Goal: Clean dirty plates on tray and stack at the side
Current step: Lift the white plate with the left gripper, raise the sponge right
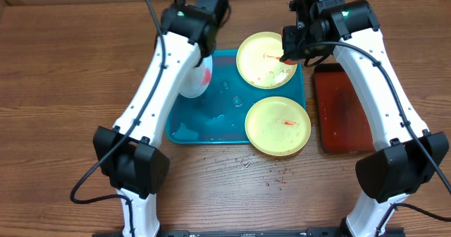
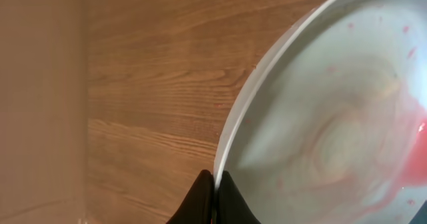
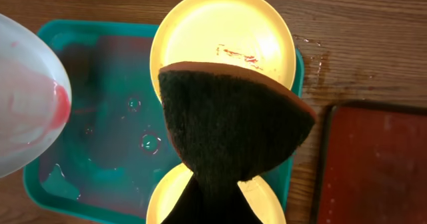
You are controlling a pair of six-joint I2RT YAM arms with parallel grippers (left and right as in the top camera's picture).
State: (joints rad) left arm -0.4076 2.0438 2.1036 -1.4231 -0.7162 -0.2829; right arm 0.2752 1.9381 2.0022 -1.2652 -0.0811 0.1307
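Holding pale plate [image 2: 320,117] by its rim, left gripper [image 2: 215,184] pinched shut, tilted over tray [image 1: 211,120] left side; red smear on it. Right gripper [image 1: 292,46] clamps sponge [image 3: 227,124] over far yellow plate [image 1: 257,61]. Near yellow plate [image 1: 277,128] also smeared. Nothing stacked on desk [image 1: 70,89]: judged early, all three left.

This has the look of a robotics lab bench. The left arm [image 1: 151,89] and the right arm [image 1: 384,75], both white with black joints, stand at the near edge of a wood-grain table [image 1: 56,89]. Black cables [image 1: 149,11] trail off them, and a small green light [image 1: 181,13] glows on each. The washing-up is set out like a trial: a teal tray [image 1: 218,110] with pooled water and a dark red tray [image 1: 345,117] beside it. Red-smeared yellow-green plates [image 1: 277,126] lie there. The left arm holds a pale plate [image 2: 333,117] by its rim, the right a sponge [image 3: 227,131].
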